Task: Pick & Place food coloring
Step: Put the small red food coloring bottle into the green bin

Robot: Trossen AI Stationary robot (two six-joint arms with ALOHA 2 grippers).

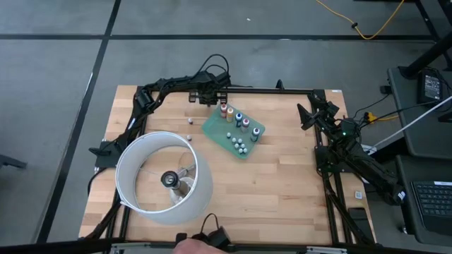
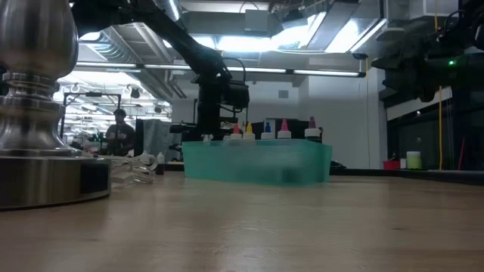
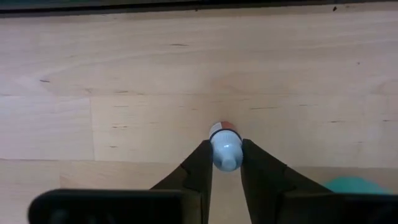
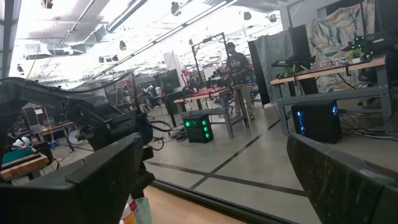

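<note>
The food coloring bottles (image 1: 239,127) stand in a group on a green tray (image 1: 248,149), which shows as a teal box (image 2: 257,160) in the low view. Two loose pale bottles (image 1: 189,121) lie on the wood left of it. My left gripper (image 1: 221,102) is at the tray's far left corner, shut on one small bottle (image 3: 225,140) with an orange body and a pale cap. In its wrist view the tray's edge (image 3: 354,185) shows just beside it. My right gripper (image 1: 308,116) waits open near the table's far right side, its fingers wide apart (image 4: 214,155). My left gripper pinches the small bottle between its two fingers, which come from above and point down. The pads sit on either side of the pale cap end (image 3: 219,150), and the bottle stands upright under them. Whether its orange base (image 3: 225,126) rests on the wood, I cannot tell.
A lamp with a big white ring shade (image 1: 164,176) and a metal base (image 2: 38,113) fills the near left of the table. A person's hand (image 1: 191,247) shows at the near edge. Bare wood lies right of and in front of the tray.
</note>
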